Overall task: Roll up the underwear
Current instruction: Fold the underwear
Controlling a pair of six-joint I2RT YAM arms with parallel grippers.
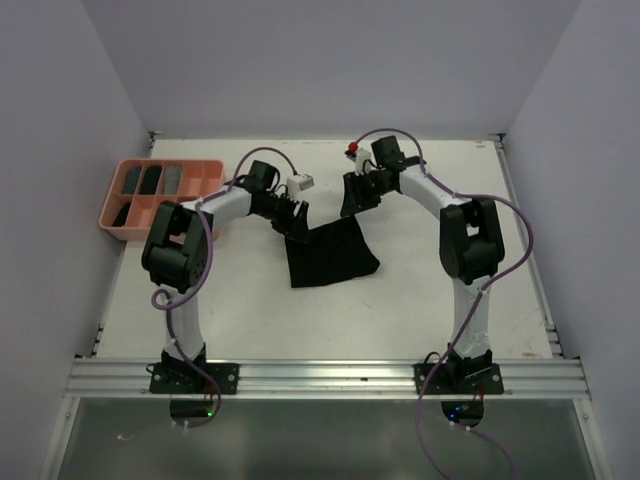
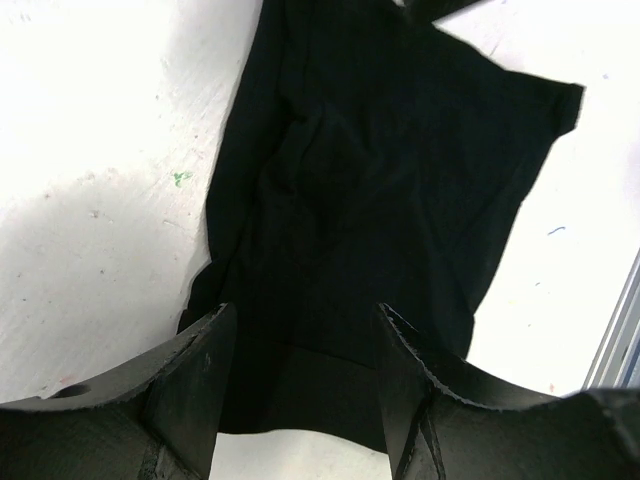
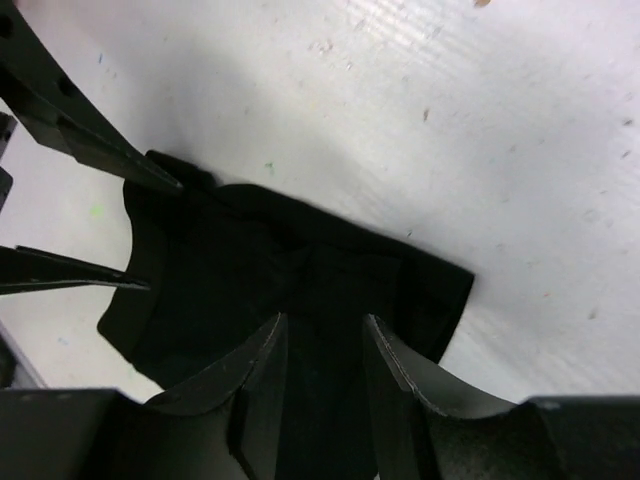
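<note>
The black underwear [image 1: 330,255] lies spread flat on the white table between the arms. My left gripper [image 1: 295,225] is at its far-left corner. In the left wrist view the left gripper [image 2: 305,330] is partly open, with the cloth's edge [image 2: 380,180] between the jaws. My right gripper [image 1: 352,205] is at the cloth's far-right corner. In the right wrist view the right gripper [image 3: 322,340] has its jaws partly apart, astride the cloth [image 3: 230,260]. The left fingers [image 3: 100,145] show there too, spread round the corner. The striped underwear is out of view.
A salmon-pink compartment tray [image 1: 120,215] stands at the far left of the table, with dark items in several compartments. White walls close in the table at the back and sides. A metal rail [image 1: 320,375] runs along the near edge.
</note>
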